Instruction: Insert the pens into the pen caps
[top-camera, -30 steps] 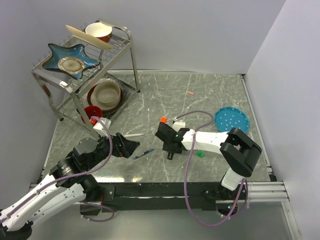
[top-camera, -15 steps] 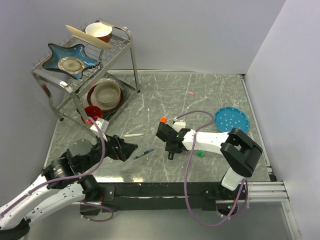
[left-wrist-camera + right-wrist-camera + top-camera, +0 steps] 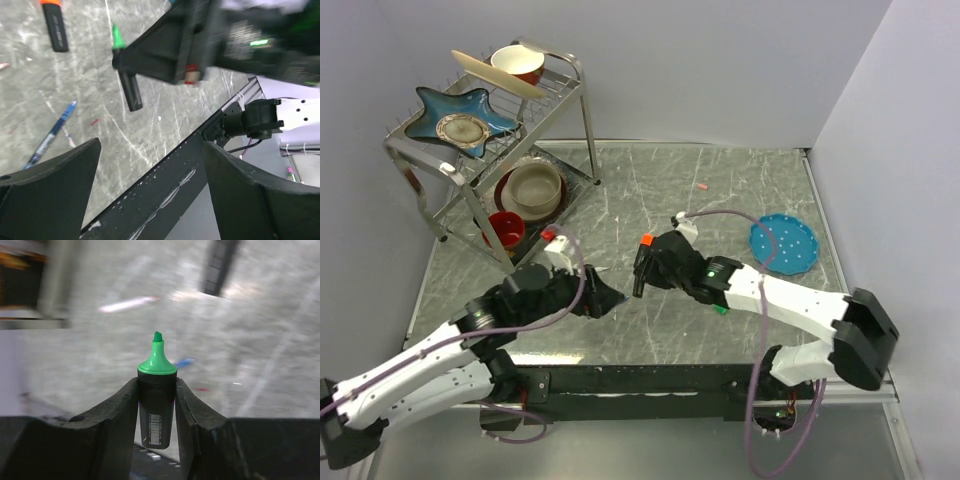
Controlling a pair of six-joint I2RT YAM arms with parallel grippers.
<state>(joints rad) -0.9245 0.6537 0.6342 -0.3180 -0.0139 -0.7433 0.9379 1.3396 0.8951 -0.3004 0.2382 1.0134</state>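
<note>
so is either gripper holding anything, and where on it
Right gripper clamps the green highlighter by its black barrel; left gripper holds nothing.

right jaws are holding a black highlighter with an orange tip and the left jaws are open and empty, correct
Not quite: the black highlighter in the right jaws has a green tip, not orange; the right wrist view shows it. The left jaws are open and empty.

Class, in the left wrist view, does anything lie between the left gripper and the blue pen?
Nothing visible does: the blue pen lies by the open left gripper, with only bare tabletop between.
</note>
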